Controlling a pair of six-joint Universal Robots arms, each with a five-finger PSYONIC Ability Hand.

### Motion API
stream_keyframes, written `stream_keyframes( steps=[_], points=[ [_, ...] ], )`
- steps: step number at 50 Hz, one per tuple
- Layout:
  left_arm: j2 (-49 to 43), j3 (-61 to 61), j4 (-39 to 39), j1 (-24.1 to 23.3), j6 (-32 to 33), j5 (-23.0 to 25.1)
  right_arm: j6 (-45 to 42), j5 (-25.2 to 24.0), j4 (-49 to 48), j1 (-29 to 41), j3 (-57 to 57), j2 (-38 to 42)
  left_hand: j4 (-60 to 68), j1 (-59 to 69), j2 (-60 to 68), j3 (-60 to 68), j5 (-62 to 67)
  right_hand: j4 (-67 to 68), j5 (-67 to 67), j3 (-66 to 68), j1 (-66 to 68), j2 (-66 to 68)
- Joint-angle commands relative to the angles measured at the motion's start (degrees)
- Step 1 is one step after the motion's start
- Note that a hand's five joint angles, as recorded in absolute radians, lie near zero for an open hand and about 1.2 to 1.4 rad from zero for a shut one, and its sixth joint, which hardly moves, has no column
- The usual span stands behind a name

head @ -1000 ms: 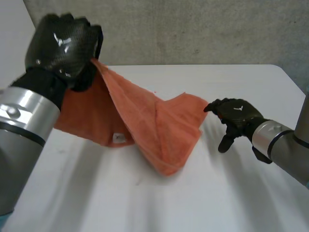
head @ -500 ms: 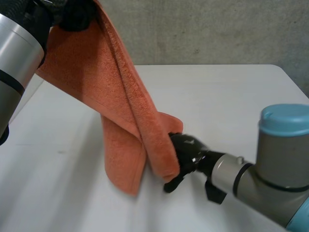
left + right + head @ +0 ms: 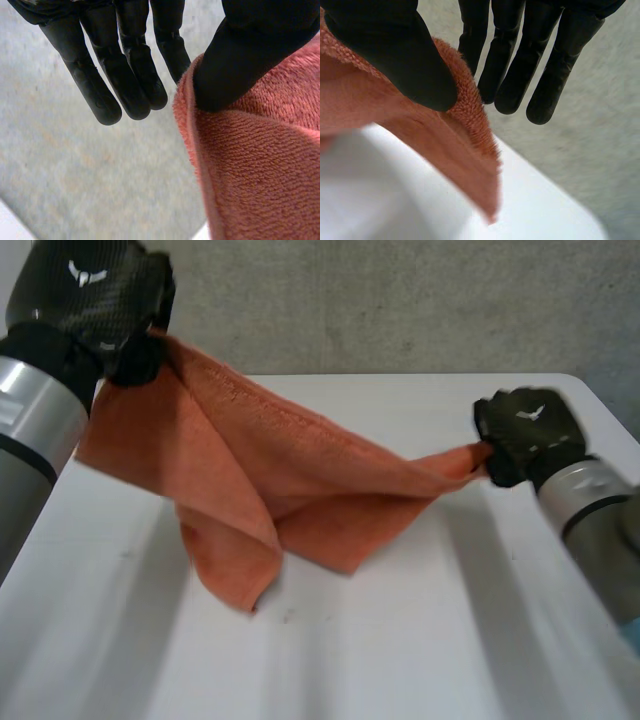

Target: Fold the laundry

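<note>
The towel (image 3: 300, 480) is being stretched by its top edge over the bare table (image 3: 450, 640), one corner being pinched by the left hand (image 3: 90, 290), the other by the right hand (image 3: 525, 430).

Finds the left hand (image 3: 131, 75) at an orange terry towel (image 3: 260, 165). Presses the thumb (image 3: 235, 65) down on the cloth at its hemmed edge, just beside the nearest finger. Leaves the remaining fingers (image 3: 95, 90) straight, close together and clear of the towel. Drapes the towel away below the thumb. Sets a grey speckled wall (image 3: 75, 170) behind, with a sliver of white table (image 3: 7, 226) beyond the fingertips.
</note>
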Motion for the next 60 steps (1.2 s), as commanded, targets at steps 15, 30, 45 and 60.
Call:
stream_keyframes(
  steps=[15, 30, 45, 60],
  points=[
    [-17.67, -12.01, -2.17, 4.59, 6.36, 0.69, -22.65, -1.34, 24.80, -0.14, -4.06, 7.60, 11.53, 15.74, 11.32, 11.66, 14.36, 11.90, 14.13, 12.39, 24.29, 12.52],
    [-28.14, 27.09, 10.11, 4.77, 10.40, 0.08, -7.03, 5.86, 4.28, -0.75, -42.46, 19.25, 11.53, 15.74, 11.32, 11.66, 14.36, 11.90, 14.13, 12.39, 24.29, 12.52],
    [-15.57, 2.52, 25.44, 8.19, 4.77, 0.34, -1.29, -0.54, -10.19, -1.10, -14.55, 0.86, 11.53, 15.74, 11.32, 11.66, 14.36, 11.90, 14.13, 12.39, 24.29, 12.52],
    [-25.22, -20.00, 24.20, 9.42, 5.04, 5.79, -2.35, -0.99, -4.66, -3.21, 1.81, 15.17, 11.53, 15.74, 11.32, 11.66, 14.36, 11.90, 14.13, 12.39, 24.29, 12.52]
  ],
)
